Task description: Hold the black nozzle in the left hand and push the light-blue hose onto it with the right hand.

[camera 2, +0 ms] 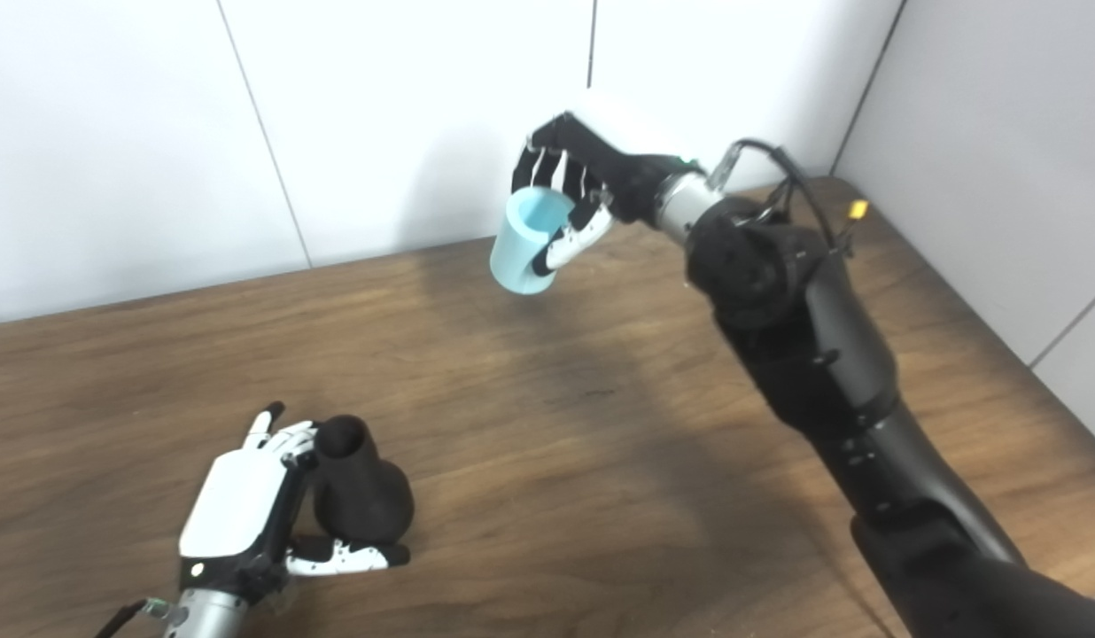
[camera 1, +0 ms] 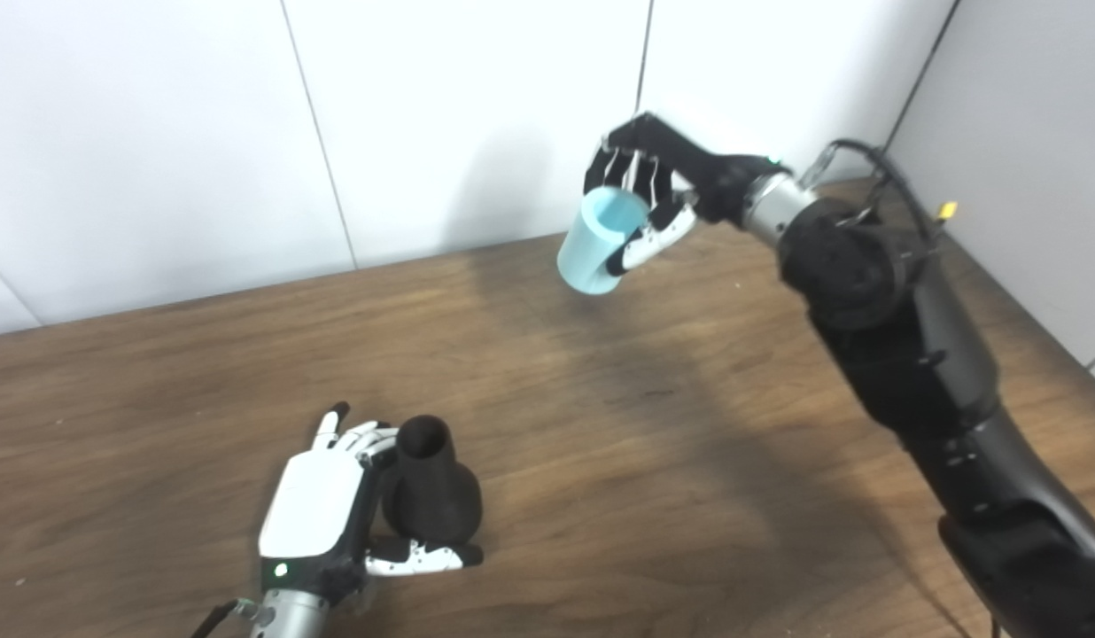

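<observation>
We note the black nozzle (camera 1: 431, 483) standing on the wooden table (camera 1: 645, 443), flared base down and narrow open mouth up, with the left hand (camera 1: 322, 505) wrapped around it, thumb across the base. The right hand (camera 1: 640, 190) is closed on the light-blue hose (camera 1: 599, 241), a short pale tube held high near the wall, well apart from the nozzle. We judge both grasps done; alignment and push-on remain.
</observation>
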Available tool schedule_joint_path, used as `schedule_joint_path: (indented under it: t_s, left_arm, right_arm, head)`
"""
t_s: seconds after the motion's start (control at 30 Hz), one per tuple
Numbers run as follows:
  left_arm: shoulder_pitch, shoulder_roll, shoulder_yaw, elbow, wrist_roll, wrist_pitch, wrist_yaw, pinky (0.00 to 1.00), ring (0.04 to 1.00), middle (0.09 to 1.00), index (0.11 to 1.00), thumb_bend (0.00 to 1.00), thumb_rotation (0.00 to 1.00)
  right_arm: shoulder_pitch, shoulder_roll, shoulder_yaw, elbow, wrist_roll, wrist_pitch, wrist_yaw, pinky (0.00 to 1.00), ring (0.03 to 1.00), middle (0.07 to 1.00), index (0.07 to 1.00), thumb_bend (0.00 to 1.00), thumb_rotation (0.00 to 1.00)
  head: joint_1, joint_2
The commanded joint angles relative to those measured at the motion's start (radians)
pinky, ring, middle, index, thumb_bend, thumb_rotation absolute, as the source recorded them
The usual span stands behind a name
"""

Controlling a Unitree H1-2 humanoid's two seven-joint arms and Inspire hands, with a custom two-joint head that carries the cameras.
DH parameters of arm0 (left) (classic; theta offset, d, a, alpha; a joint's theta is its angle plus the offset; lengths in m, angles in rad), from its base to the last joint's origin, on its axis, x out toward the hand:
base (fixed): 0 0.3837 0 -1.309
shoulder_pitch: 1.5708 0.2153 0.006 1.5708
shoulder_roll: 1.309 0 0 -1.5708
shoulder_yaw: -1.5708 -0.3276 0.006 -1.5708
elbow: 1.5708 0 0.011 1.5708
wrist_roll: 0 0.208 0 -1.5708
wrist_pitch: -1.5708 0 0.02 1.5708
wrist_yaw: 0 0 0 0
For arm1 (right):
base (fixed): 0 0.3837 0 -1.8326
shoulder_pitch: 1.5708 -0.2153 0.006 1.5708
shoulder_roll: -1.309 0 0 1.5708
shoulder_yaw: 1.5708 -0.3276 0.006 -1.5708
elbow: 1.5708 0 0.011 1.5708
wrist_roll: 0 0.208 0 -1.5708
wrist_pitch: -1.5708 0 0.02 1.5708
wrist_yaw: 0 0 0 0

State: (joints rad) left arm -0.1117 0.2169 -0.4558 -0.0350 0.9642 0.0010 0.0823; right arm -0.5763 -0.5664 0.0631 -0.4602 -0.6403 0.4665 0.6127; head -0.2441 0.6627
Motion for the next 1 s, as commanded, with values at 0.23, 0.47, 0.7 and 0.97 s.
schedule_joint_path:
  t_s: [0.23,0.47,0.7,0.97]
  left_arm:
    - [0.044,-0.035,-0.05,0.011,0.052,0.05,-0.034,1.0,0.839,0.751,0.483,0.52,0.05]
    - [0.044,-0.052,-0.058,0.017,0.046,0.056,-0.024,1.0,0.838,0.75,0.483,0.52,0.05]
    - [0.041,-0.06,-0.068,0.007,0.049,0.074,-0.037,1.0,0.847,0.756,0.483,0.52,0.05]
    - [0.042,-0.071,-0.079,-0.002,0.055,0.091,-0.044,1.0,0.852,0.76,0.483,0.52,0.05]
  right_arm:
    - [-0.091,-0.025,-0.078,-0.125,0.054,0.003,0.177,0.34,0.4,0.492,0.524,0.52,0.0]
    - [-0.15,0.013,-0.114,-0.16,0.096,0.003,0.29,0.36,0.4,0.488,0.521,0.52,0.0]
    - [-0.201,0.021,-0.106,-0.147,0.173,0.003,0.319,0.33,0.409,0.49,0.501,0.52,0.0]
    - [-0.224,0.036,-0.055,-0.158,0.198,0.002,0.321,0.3,0.389,0.494,0.509,0.52,0.0]
  head:
    - [0.08,0.014]
    - [0.13,0.027]
    - [0.165,0.039]
    - [0.182,0.051]
